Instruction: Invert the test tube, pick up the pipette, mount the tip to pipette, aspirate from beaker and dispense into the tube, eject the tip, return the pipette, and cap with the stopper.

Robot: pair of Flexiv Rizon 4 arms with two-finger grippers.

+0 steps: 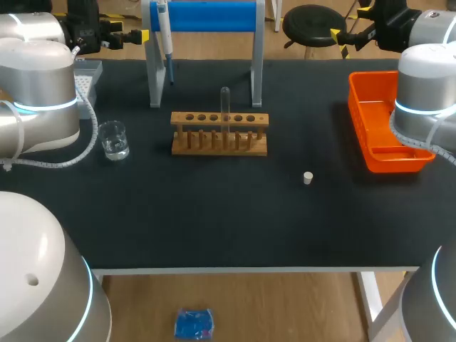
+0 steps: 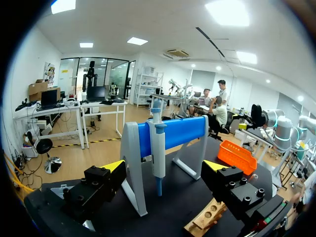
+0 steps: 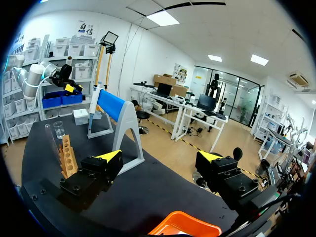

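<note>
The tube (image 1: 225,103) stands upright in a middle hole of the rack (image 1: 219,148), long axis vertical, near the table's centre. Both grippers hang high at the back edge, well apart from it. The left gripper (image 1: 121,35) has its jaws spread wide and faces the pipette (image 2: 159,148) hanging on the stand (image 1: 214,16), with the rack's end just below and beside it. The right gripper (image 1: 353,32), jaws likewise spread and empty, sees the tube (image 3: 50,136) far ahead, past its left finger. Neither arm is plainly nearer, though the left looks slightly closer. Inverting appears not yet begun; either arm would have to drop and close on the tube from its side. The stopper (image 1: 308,178) lies nearer the front and the beaker (image 1: 113,140) off to the left.
</note>
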